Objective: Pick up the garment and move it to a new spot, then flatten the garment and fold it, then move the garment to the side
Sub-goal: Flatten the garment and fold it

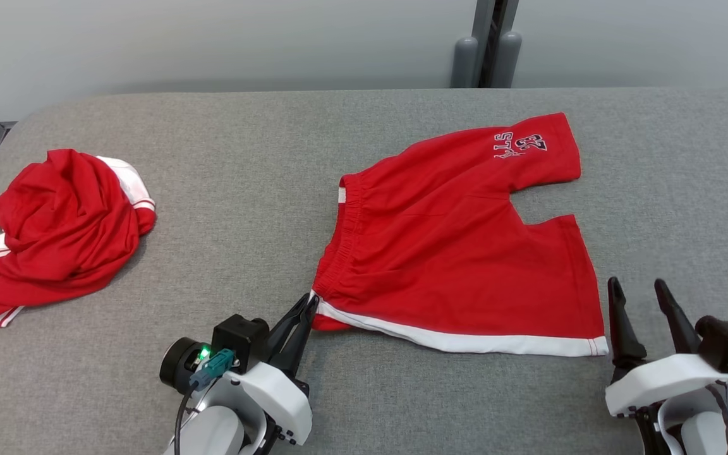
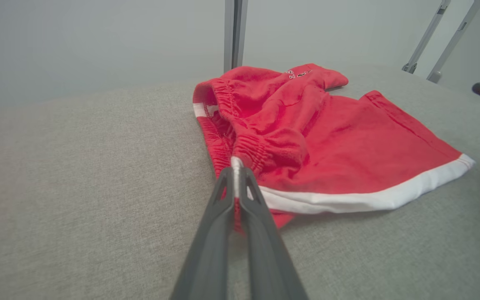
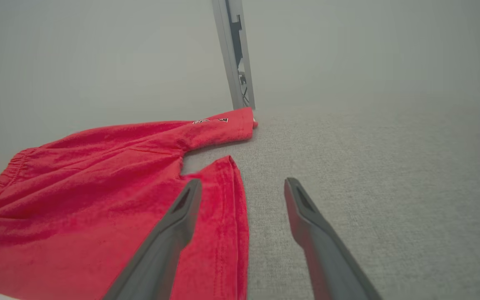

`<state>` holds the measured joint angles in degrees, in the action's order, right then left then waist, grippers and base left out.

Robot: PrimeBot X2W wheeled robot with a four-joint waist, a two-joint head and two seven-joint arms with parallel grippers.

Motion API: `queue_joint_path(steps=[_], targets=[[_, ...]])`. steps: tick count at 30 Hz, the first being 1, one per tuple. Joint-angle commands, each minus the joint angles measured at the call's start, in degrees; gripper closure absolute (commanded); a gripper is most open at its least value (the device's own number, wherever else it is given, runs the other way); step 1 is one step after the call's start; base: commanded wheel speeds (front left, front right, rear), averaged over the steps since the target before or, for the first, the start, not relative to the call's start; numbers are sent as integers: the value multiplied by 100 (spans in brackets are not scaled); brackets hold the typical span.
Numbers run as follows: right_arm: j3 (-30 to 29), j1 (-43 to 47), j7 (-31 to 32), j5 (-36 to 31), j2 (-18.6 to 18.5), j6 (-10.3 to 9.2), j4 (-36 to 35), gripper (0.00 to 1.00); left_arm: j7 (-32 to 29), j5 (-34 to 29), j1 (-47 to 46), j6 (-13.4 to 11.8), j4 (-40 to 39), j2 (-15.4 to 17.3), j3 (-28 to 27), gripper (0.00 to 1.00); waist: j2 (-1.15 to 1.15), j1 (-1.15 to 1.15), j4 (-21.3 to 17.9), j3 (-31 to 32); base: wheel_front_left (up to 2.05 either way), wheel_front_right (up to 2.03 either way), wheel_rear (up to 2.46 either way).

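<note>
Red shorts (image 1: 452, 240): spread nearly flat ahead of and between both pincers, waistband toward the left one.
Handling: probably light and limp, so they will sag; best gripped at the corners.
Left pincer (image 1: 306, 306): clamped on the near waistband corner, at the white stripe.
Right pincer (image 1: 637, 284): wide and empty, just beside the near hem corner.
Crumpled red garment (image 1: 54, 221): well beyond the left pincer's outer side.
Grey fabric table (image 1: 275, 126): under everything.

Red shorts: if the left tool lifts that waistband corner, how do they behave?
Probably floppy: the shorts lie creased and gathered at the waistband, so they should drape and hang from the left tool, shut on one corner. Likely light: thin cloth lying flat. Probably not slippery; the soft knit may drag on the grey fabric table rather than slide.
</note>
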<state>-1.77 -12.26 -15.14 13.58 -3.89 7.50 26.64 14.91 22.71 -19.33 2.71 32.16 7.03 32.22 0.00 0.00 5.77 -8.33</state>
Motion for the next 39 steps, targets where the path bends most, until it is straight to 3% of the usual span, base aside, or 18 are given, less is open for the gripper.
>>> queue_joint_path(steps=[1,18,19,20,21,22,23,32,39], targets=[[-35,66,-13,3,1,-1,125,0,25,-49,67,-19,-57,17,-73,100,0,0,-39,-7,0,0,0],[654,-43,57,1313,98,-1,1461,0,25,-248,334,18,-299,-137,-372,100,0,0,-100,2,0,0,0],[731,-52,80,1372,99,-1,1494,3,25,-258,345,21,-296,-142,-385,100,0,0,-94,16,0,0,0],[795,-54,100,1437,99,-1,1527,42,25,-268,353,33,-291,-149,-401,100,0,0,-88,29,0,0,0],[854,-62,105,1500,100,-1,1560,61,25,-276,361,39,-287,-154,-412,100,0,0,-82,43,0,0,0],[902,-71,112,1552,100,-1,1585,95,25,-289,366,40,-281,-159,-422,100,0,0,-75,59,0,0,0],[980,-87,117,1595,100,-1,1593,100,26,-308,374,48,-285,-165,-436,100,0,0,-69,76,0,0,0],[1326,-301,27,1926,-120,-1,1141,100,26,-385,451,55,-493,-172,-652,100,0,0,-82,265,0,0,0],[1609,-709,287,2179,-486,-1,431,100,-28,48,245,272,-826,-215,-820,100,0,0,-147,462,0,0,0]])
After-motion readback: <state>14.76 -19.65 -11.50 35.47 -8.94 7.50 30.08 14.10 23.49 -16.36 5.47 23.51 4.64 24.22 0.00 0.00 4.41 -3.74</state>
